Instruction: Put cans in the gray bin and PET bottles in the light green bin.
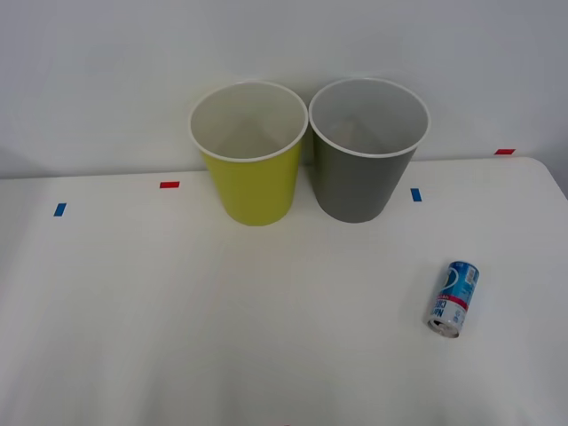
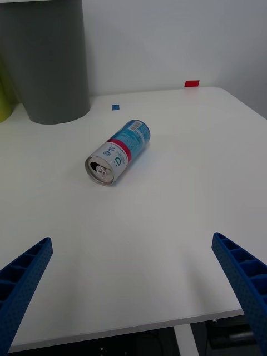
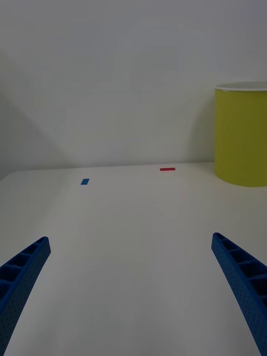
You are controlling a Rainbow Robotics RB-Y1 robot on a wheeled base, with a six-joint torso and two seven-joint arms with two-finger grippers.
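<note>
The right gripper (image 2: 133, 300) hangs above the near edge of the white table (image 1: 222, 337), its two blue ribbed fingers (image 2: 22, 278) spread wide apart with nothing between them. Ahead of it, well clear of the fingertips, lies the can (image 2: 118, 151).

The can is a small drink can on its side. Its label is blue and white with a red band around its middle, and both ends are bare silver metal. In the right wrist view the end facing the camera shows the pull tab and a dark opening. In the front view the can (image 1: 453, 298) rests on the right part of the table, near the right edge, its long axis running roughly from the wall toward the robot, slightly slanted.

The left gripper (image 3: 133, 295) is also spread wide and holds nothing, over the left part of the table.

At the back of the table, against the wall, stand two bins, both upright. The light green bin (image 1: 251, 177) is on the left and the gray bin (image 1: 359, 177) just beside it on the right, their white rims close together or touching. Both show pale insides. The can is well apart from both, nearer to the gray one.

Small strips of blue tape (image 1: 415, 194) and red tape (image 1: 169, 185) are stuck to the tabletop.
</note>
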